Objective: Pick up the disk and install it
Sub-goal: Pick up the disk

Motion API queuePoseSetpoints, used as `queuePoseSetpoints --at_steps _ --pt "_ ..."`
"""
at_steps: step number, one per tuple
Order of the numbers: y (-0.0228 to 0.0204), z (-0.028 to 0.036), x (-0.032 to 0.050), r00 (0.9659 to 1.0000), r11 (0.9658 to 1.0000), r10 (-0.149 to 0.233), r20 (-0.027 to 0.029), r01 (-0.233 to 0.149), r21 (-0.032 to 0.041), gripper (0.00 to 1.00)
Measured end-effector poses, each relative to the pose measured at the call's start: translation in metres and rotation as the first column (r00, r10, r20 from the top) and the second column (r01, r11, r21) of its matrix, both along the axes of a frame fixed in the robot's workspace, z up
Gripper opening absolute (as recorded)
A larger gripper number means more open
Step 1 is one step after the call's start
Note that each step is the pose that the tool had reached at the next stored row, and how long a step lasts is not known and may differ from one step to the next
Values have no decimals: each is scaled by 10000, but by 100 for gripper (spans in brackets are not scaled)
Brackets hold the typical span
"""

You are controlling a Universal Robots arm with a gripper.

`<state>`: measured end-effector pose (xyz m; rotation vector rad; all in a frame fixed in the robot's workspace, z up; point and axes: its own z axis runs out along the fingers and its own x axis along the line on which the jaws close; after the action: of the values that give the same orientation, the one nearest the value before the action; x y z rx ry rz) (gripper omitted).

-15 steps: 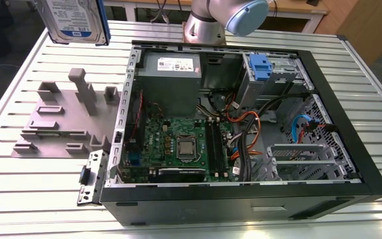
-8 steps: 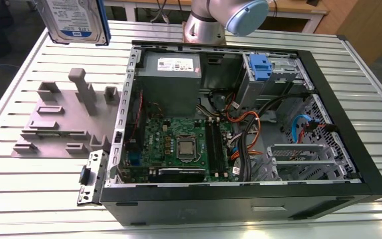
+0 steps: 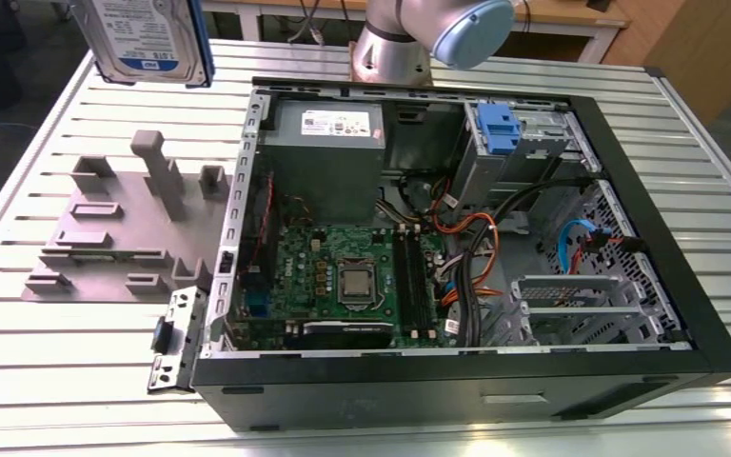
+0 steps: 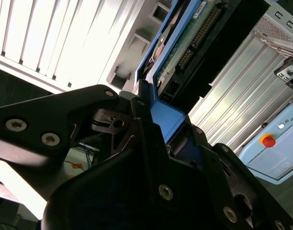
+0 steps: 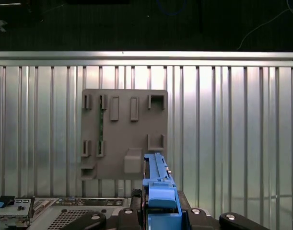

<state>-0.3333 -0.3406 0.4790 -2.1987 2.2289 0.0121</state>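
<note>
Holding disk (image 3: pixel 149 38) w/ white-blue label in clamped claw (image 4: pixel 158 112).

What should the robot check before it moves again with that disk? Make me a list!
1. Is the disk held tight? Ok. In the first wrist view the pincer is shut on its blue rail.
2. Is the disk up in the air? Ok. It hangs above the table, off the grey holder.
3. Is the computer case open? Ok. Its insides show.
4. Is the spot for the disk free? Cannot tell. A blue latch sits at the metal cage.
5. Are the wires out of the way? Cannot tell. Orange ones lie loose beside the cage.
</note>
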Motion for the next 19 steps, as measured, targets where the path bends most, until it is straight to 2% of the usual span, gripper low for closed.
queuePoseSetpoints --at_steps 4,7,11,19 --pt "0 0 56 10000 10000 0 -1 0 0 36" --pt "-10 -1 62 10000 10000 -1 2 1 0 36" --pt "-48 0 63 10000 10000 0 1 0 -5 36" --pt "-48 0 75 10000 10000 -1 0 1 -21 36"
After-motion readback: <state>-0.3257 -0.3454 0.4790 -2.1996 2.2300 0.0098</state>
